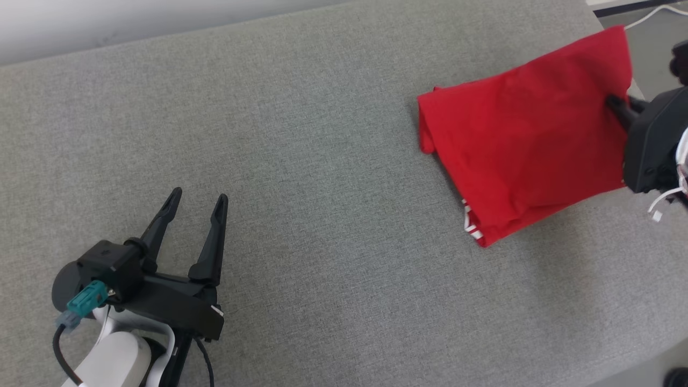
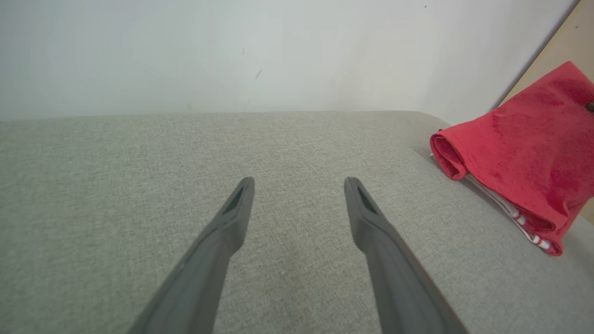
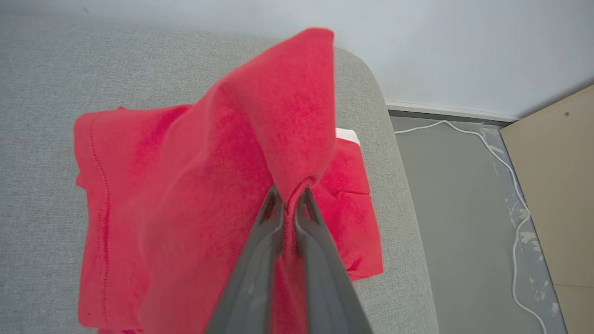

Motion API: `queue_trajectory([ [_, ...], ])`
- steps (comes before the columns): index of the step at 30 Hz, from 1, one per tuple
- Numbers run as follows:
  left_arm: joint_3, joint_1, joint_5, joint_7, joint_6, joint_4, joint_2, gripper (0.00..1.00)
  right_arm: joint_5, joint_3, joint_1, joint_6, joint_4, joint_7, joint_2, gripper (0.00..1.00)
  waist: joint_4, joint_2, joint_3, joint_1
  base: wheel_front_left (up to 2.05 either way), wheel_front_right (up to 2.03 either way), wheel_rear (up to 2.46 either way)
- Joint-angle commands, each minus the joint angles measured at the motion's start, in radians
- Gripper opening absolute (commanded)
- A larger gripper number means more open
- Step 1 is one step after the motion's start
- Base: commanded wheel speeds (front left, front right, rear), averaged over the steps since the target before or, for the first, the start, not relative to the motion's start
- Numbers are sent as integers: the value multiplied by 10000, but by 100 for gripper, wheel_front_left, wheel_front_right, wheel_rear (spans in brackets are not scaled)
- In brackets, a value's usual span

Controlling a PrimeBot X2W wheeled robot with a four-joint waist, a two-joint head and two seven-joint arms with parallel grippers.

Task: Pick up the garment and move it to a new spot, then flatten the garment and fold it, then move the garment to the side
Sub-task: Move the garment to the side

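As seen from the head: grey cushion across the whole frame. At 7 o'clock, left gripper, fingers spread wide, nothing between them, well apart from the cloth. At 2 o'clock, red garment, folded, near the cushion's right end, with white-striped trim at its lower corner. At 3 o'clock, right gripper, tips pressed into the garment's right edge. At 1 o'clock, white cable, beyond the cushion.

As seen from the left wrist: left gripper rising from 6 o'clock, fingers parted wide over bare cushion, holding nothing. At 3 o'clock, garment, rolled fold toward centre, striped trim beneath. At 12 o'clock, pale wall.

As seen from the right wrist: right gripper rising from 6 o'clock, fingers nearly together, pinched on a fold of garment drawn up into a peak toward 12 o'clock. Remainder of garment lying on cushion, by its rounded end. At 3 o'clock, grey floor, cable and tan board.
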Motion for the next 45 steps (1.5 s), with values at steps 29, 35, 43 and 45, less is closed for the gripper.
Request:
queue_trajectory([
  [29, -387, -372, 177, 507, -5, -350, 343, 100, -2270, -441, -194, -17, 1375, -1697, -1799, 0, 787, -1, 701, -1, 0, 0, 0],
  [35, -391, -418, 201, 565, 51, -443, 434, 100, -3281, -214, -598, -17, 2582, -2436, -1977, 0, 970, -1, 850, -1, 0, 0, 0],
  [43, -408, -470, 257, 664, 104, -577, 584, 100, -3801, -409, -1113, -17, 3873, -3949, -1476, 100, 967, -1, 1028, -1, 0, 0, 0],
  [45, -441, -500, 274, 679, 108, -581, 587, 100, -3798, -503, -1203, -17, 4164, -4097, -1357, 100, 945, -1, 1042, -1, 0, 0, 0],
])
